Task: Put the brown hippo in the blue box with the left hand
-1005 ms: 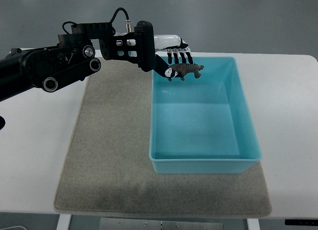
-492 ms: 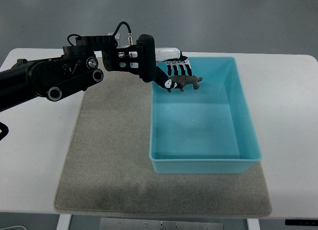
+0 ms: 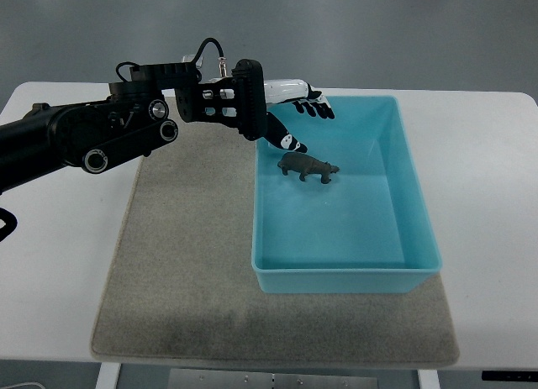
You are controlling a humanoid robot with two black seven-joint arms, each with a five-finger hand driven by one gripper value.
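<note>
Left hand (image 3: 294, 120) fingers spread, empty; brown hippo (image 3: 308, 168) inside blue box (image 3: 418, 206) (posture unclear).

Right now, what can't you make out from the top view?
- Whether the brown hippo rests on the blue box floor or is mid-fall: one steep view.
- Left hand palm side: hidden by the hand itself.
- Left arm's shoulder end: cut off at the left edge.

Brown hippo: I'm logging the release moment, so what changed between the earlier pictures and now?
The left hand let go: its fingers opened, and the brown hippo dropped from under them to the floor of the blue box, near its far left corner. The box, the grey mat and the arm's position stayed much the same.
</note>
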